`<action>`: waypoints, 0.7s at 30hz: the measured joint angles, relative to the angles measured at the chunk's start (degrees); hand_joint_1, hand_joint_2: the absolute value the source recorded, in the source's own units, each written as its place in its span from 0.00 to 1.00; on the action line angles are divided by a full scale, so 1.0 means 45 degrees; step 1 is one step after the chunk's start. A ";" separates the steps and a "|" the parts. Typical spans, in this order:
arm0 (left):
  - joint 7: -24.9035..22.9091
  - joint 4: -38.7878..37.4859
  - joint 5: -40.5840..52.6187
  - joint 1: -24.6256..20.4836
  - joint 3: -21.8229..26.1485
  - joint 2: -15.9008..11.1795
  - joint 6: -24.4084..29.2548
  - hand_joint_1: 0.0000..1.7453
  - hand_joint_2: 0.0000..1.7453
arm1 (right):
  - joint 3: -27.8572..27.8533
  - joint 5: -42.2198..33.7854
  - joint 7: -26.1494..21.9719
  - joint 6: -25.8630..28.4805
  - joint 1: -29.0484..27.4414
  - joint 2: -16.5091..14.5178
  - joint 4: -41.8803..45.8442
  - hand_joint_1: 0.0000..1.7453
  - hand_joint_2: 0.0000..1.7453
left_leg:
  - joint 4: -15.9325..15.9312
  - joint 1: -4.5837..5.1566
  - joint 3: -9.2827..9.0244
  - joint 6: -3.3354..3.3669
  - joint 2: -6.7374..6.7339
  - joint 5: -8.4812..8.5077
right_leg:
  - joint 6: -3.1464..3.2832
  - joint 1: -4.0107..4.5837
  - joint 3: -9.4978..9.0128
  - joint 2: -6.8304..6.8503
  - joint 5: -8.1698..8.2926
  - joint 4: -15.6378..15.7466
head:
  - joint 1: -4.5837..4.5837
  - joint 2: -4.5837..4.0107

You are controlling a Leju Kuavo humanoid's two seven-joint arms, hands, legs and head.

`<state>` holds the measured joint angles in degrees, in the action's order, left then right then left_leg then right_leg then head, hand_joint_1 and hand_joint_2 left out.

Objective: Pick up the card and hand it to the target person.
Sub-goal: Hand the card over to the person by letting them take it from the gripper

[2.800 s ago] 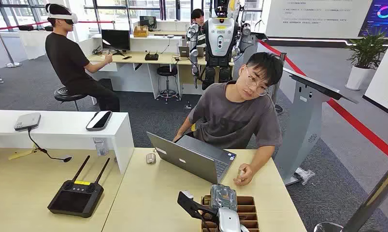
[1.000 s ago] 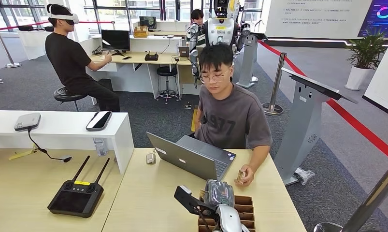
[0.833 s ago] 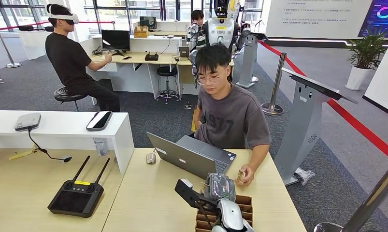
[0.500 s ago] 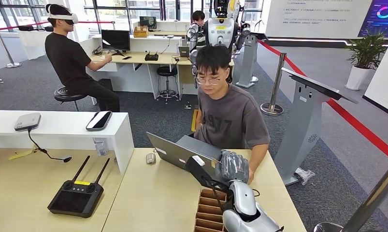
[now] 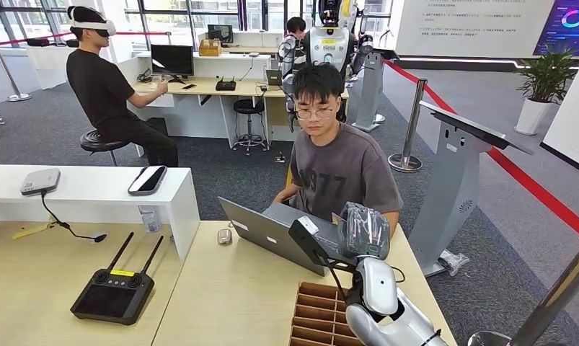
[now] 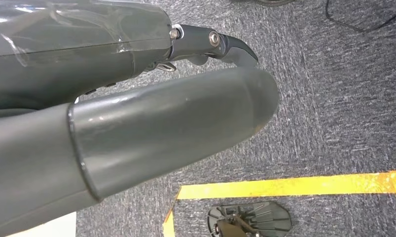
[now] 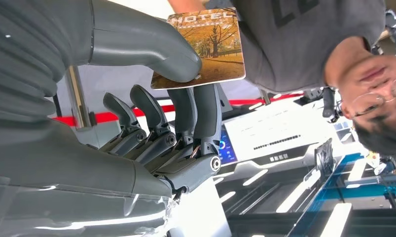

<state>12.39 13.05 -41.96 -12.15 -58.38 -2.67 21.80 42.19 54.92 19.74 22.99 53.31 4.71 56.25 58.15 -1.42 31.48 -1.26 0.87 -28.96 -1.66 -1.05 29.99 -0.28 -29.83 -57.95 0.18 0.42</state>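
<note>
An office scene seen from the robot's head. At about 8 o'clock a black remote controller [image 5: 114,285] with two antennas lies on the pale wooden worktop [image 5: 228,295]. Near the centre an open grey laptop [image 5: 275,234] sits on the same worktop, and at 6 o'clock is a brown cardboard tray [image 5: 316,317] of slotted compartments. Behind the laptop, at 12 o'clock, sits the person [image 5: 337,169] in a grey T-shirt and glasses, looking down.

Just right of centre the right hand [image 5: 363,231], wrapped in clear film, is raised above the laptop toward the person. The wrist camera shows this right hand [image 7: 151,98] pinching the card [image 7: 200,47], a hotel card printed with autumn trees, between the thumb on its printed face and two fingers [image 7: 205,111] on the other side; the other fingers are loosely curled and apart. The card points toward the person's chest.

The left hand [image 6: 136,128] hangs over grey carpet beside a yellow floor line [image 6: 284,186]; whether it is open or closed cannot be told.

Likely risks: the pinch covers just one end of the card, so it could slip and drop onto the laptop. The person's hand is not seen reaching, so letting go too soon would drop the card.
</note>
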 joint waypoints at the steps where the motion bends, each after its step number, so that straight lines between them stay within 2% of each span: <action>1: -0.0001 0.0000 0.0004 -0.0003 0.0000 0.0002 -0.0007 0.00 0.00 | 0.0002 0.0112 -0.0007 0.0016 0.0024 0.0021 -0.0113 0.87 1.00 | 0.0000 0.0000 0.0000 0.0000 0.0000 0.0000 | 0.0000 0.0000 0.0000 0.0000 0.0000 0.0000 | 0.0002 0.0000; 14: -0.0062 0.0000 0.0081 -0.0043 -0.0005 0.0031 -0.0086 0.00 0.00 | 0.0023 0.0512 -0.0035 -0.0177 0.0110 0.0104 -0.2805 0.85 1.00 | 0.0000 0.0000 0.0002 0.0000 0.0011 0.0000 | -0.0001 0.0000 -0.0003 0.0002 0.0001 0.0000 | 0.0004 0.0000; 21: -0.0062 0.0000 0.0086 -0.0078 -0.0005 0.0040 -0.0147 0.00 0.00 | 0.0035 0.0512 -0.0012 -0.0180 0.0099 0.0104 -0.3623 0.85 1.00 | 0.0000 0.0000 0.0002 0.0000 0.0009 0.0000 | -0.0001 0.0000 -0.0002 0.0001 0.0001 0.0000 | 0.0000 0.0000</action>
<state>12.11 13.05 -41.57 -12.50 -58.40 -2.49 21.14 42.35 57.22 19.68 22.18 53.75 5.18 39.95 58.15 -1.42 31.49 -1.26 0.91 -28.96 -1.66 -1.04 29.98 -0.28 -29.82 -57.95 0.18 0.42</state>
